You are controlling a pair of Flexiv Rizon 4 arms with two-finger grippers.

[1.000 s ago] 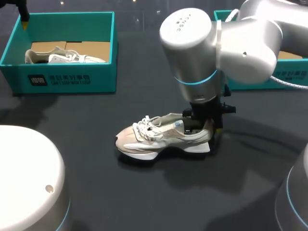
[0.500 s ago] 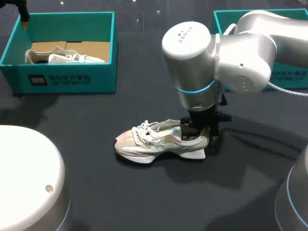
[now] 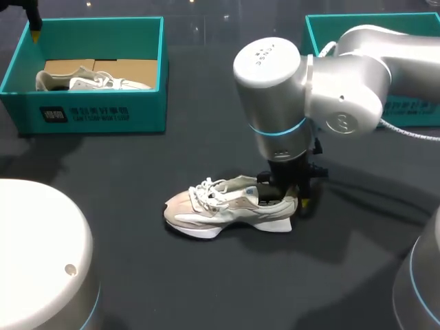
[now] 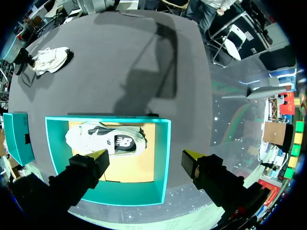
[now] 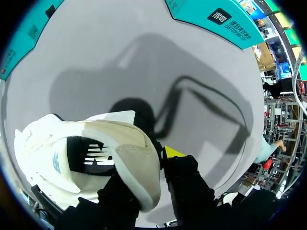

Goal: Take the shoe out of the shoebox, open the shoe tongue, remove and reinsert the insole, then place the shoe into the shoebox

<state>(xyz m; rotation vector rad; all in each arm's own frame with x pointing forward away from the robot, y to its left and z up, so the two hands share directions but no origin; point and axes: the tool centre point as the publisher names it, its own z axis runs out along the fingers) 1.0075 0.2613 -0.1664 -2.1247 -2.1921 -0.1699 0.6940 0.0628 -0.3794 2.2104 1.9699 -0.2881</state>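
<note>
Two wrist views alone show right jaws gripping shoe [image 5: 130, 149] heel, left jaws spread.

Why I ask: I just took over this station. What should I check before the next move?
1. Shoe out of its box and on the table: ok.
2. Right claw shut on the shoe's heel, one finger inside and one outside: ok.
3. Left claw open and away from the work, above the left box: ok.
4. Tongue opened: cannot tell from these views.
5. Insole seated inside the shoe: cannot tell.
6. Room in the right box for the shoe: cannot tell, the arm covers most of it.
</note>
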